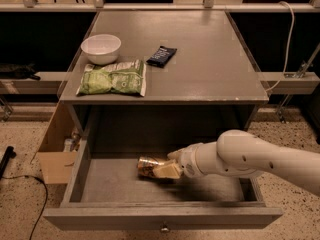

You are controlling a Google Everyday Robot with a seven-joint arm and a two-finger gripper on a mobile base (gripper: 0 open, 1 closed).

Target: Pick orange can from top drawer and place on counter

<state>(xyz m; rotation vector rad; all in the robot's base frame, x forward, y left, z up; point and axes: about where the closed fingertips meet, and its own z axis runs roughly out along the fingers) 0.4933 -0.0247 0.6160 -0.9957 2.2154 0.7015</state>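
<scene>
The orange can (147, 166) lies on its side on the floor of the open top drawer (100, 184), a little left of centre. My gripper (170, 164) reaches in from the right on a white arm (250, 160), low inside the drawer, and is right at the can's right end, covering it. The can rests on the drawer floor. The grey counter (200, 59) lies above the drawer.
On the counter stand a white bowl (101, 48), a green snack bag (113, 78) and a dark blue snack bar (161, 56). An open cardboard box (56, 156) sits on the floor left of the drawer. A knob (163, 228) is at the drawer's front centre.
</scene>
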